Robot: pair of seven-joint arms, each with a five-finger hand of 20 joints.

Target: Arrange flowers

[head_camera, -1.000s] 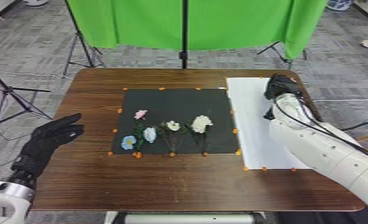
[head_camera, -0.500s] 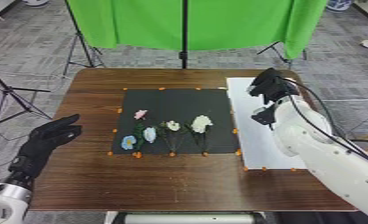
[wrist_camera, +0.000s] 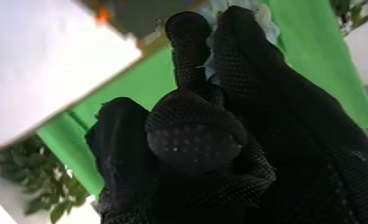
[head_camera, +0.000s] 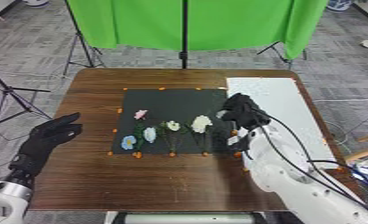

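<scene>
I record one rectangular, flat black mat [head_camera: 163, 102]. On the mat I count five stemmed flowers: one pink [head_camera: 140, 114], one blue [head_camera: 128, 143] and three whitish ones [head_camera: 149, 134] [head_camera: 172, 126] [head_camera: 202, 123]. Right of the mat: one rectangular white sheet [head_camera: 291, 100]. Under the mat: one brown wooden table [head_camera: 176, 185]. Beyond the mat: one green cloth backdrop [head_camera: 136, 25]. My gloved black fabric hands number two, left [head_camera: 52, 136] and right [head_camera: 243, 112] of the mat's middle.

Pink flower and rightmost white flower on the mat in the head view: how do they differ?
The pink flower is small, while the white flower has a larger head. The pink flower's head lies farther from the robot than the white flower's. Both lie on the black mat.
</scene>
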